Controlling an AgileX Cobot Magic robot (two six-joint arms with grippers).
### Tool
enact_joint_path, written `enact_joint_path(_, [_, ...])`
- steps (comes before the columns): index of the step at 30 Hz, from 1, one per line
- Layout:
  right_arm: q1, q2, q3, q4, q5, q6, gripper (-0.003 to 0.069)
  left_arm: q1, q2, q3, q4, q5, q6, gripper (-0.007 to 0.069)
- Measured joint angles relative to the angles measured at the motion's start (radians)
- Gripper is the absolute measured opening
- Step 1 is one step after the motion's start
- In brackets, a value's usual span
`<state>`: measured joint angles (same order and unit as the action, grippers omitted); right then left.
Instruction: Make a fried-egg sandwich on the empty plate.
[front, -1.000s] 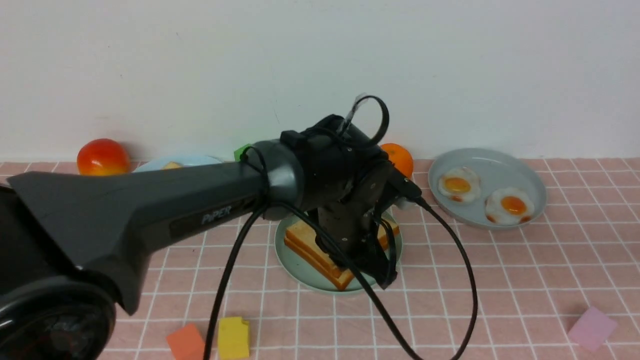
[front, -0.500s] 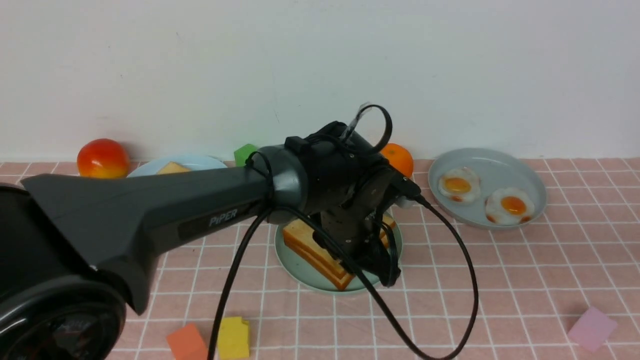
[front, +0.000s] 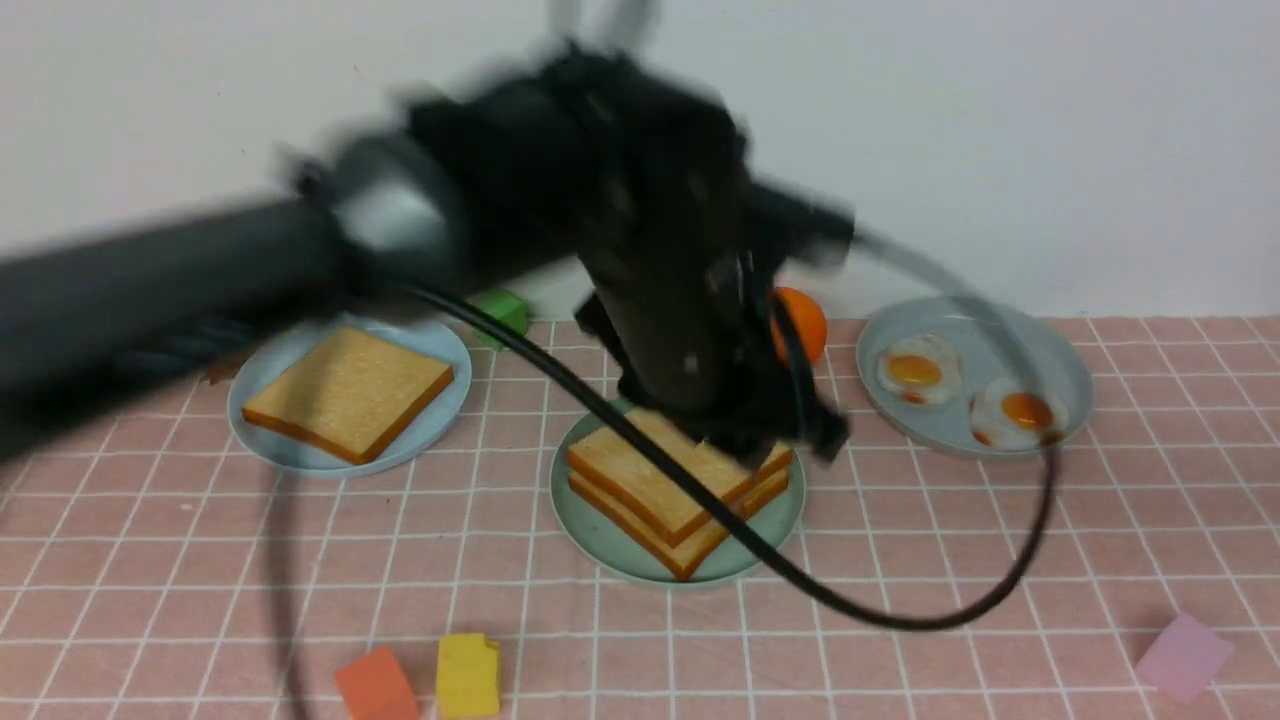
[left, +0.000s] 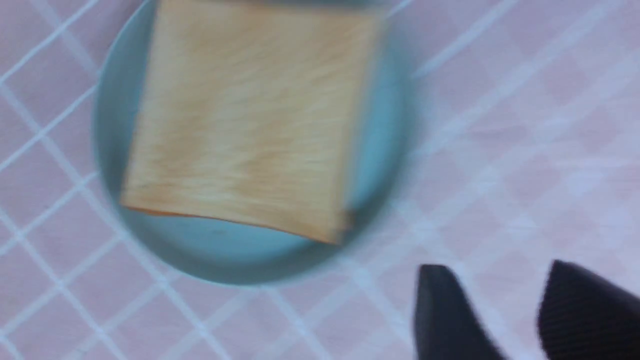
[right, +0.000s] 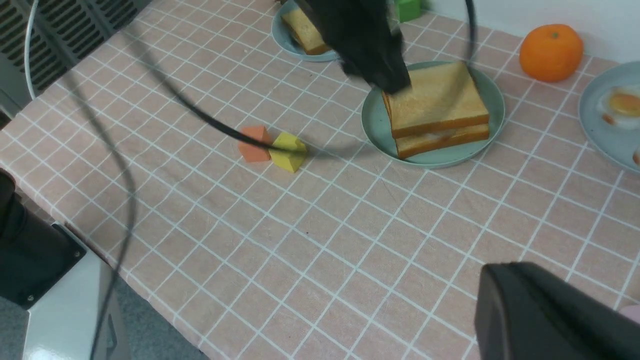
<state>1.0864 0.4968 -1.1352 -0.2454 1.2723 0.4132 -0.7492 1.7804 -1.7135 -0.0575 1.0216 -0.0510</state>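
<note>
right wrist view, lower right corner: the right gripper is nearest, a single dark rounded mass, its jaws closed together with nothing in them.

front view, bottom edge left of centre: an orange cube and a yellow block sit side by side, matte and hard-edged. a lilac block lies alone in the lower right corner. all rest on a pink tablecloth gridded with thin white lines.

at centre, the mint-green plate, round, shallow, smooth plastic, holds the sandwich: two square toast slices stacked, golden faces, dark orange-brown crusts. what lies between them is too thin to make out.

a black cable crosses the front of the sandwich and loops out to the right. the left arm, a dark blurred bar, enters from the left edge. the left gripper hangs over the sandwich's far right corner and hides it. in the left wrist view its two black fingertips stand parted, only tablecloth between them, gripping nothing.

further back, at middle left, a pale blue plate carries one plain toast slice, with a green cube just beyond. an orange peeks out from behind the gripper. at middle right a grey-blue plate holds two glossy fried eggs, white with orange yolks. a plain white wall closes the scene.
</note>
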Motion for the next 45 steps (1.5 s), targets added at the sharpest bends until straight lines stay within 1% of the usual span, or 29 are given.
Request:
enact_joint_path(1, [0.000,0.000,0.000,0.000,0.000,0.000,0.0006,0.000,-0.032,0.003,-0.021,0.006,0.015,0.0185])
enact_joint_path(2, [0.000,0.000,0.000,0.000,0.000,0.000,0.0006,0.000,-0.088,0.015,-0.054,0.006,0.034,0.0129])
enact_joint_path(3, [0.000,0.000,0.000,0.001,0.000,0.000,0.0006,0.000,-0.124,0.023,-0.073,0.002,0.044,0.0095])
enact_joint_path(4, [0.000,0.000,0.000,0.001,0.000,0.000,0.0006,0.000,-0.189,0.051,-0.102,-0.008,0.060,0.0039])
enact_joint_path(5, [0.000,0.000,0.000,0.001,0.000,0.000,0.0006,0.000,-0.256,0.090,-0.123,-0.019,0.071,-0.0001])
enact_joint_path(6, [0.000,0.000,0.004,0.001,0.000,0.000,0.0006,0.000,-0.339,0.148,-0.152,-0.044,0.084,-0.0013])
enact_joint_path(9, [0.000,0.000,0.023,0.001,0.000,0.000,0.0006,0.000,-0.553,0.341,-0.176,-0.123,0.101,-0.0013])
enact_joint_path(10, [0.000,0.000,0.023,0.001,0.000,0.000,0.0006,0.000,-0.568,0.355,-0.176,-0.129,0.100,-0.0013])
enact_joint_path(12, [0.000,0.000,0.048,0.003,0.000,0.000,0.0006,0.000,-0.754,0.560,-0.181,-0.240,0.104,-0.0013])
enact_joint_path(16, [0.000,0.000,0.071,0.003,0.000,0.011,0.0006,0.000,-1.027,0.878,-0.192,-0.463,0.104,-0.0013])
enact_joint_path(21, [0.000,0.000,0.075,0.004,0.000,0.044,0.0006,0.000,-1.306,1.186,-0.199,-0.711,0.113,-0.0013])
enact_joint_path(23, [0.000,0.000,0.075,0.005,0.000,0.050,0.0008,0.000,-1.396,1.287,-0.199,-0.779,0.117,-0.0013])
enact_joint_path(26, [0.000,0.000,0.075,0.005,0.000,0.052,0.0009,0.000,-1.509,1.383,-0.200,-0.855,0.119,-0.0013])
enact_joint_path(29, [0.000,0.000,0.075,0.005,0.000,0.054,0.0013,0.000,-1.572,1.435,-0.199,-0.891,0.120,-0.0013])
enact_joint_path(38, [-0.008,0.000,0.075,0.001,0.000,0.054,0.0021,0.000,-1.590,1.451,-0.199,-0.894,0.123,-0.0013])
enact_joint_path(40, [-0.053,0.000,0.076,0.005,0.000,0.054,0.0024,0.000,-1.590,1.451,-0.199,-0.894,0.123,-0.0013])
enact_joint_path(44, [-0.269,-0.017,0.119,0.033,0.000,0.054,0.0029,0.000,-1.590,1.451,-0.199,-0.891,0.123,-0.0013])
enact_joint_path(45, [-0.345,-0.030,0.139,0.037,0.000,0.054,0.0030,0.000,-1.590,1.451,-0.199,-0.890,0.123,-0.0013])
